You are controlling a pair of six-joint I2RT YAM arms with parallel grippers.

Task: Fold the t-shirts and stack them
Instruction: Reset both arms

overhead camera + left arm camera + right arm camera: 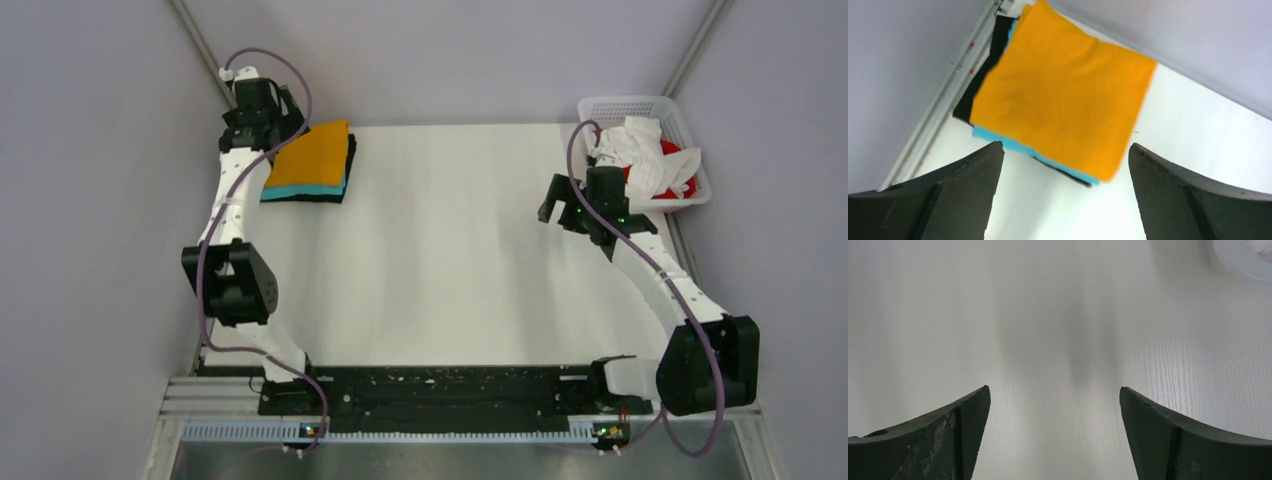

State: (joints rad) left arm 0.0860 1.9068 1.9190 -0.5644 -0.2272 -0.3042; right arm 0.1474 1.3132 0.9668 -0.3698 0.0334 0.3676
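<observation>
A folded stack of t-shirts lies at the table's far left: orange-yellow (312, 155) on top, teal (300, 191) under it, black (350, 160) at the bottom. My left gripper (280, 128) hovers at the stack's far-left corner, open and empty. In the left wrist view the orange-yellow shirt (1063, 95), teal edge (1018, 146) and black shirt (980, 85) lie ahead of the open gripper (1065, 165). A crumpled white shirt (640, 150) and a red shirt (680, 160) sit in the basket. My right gripper (556, 205) is open and empty over bare table (1054, 405), left of the basket.
The white lattice basket (600, 105) stands at the far right corner; its corner shows in the right wrist view (1243, 260). Grey walls enclose the table on the left, back and right. An aluminium rail (948, 95) runs along the left edge beside the stack.
</observation>
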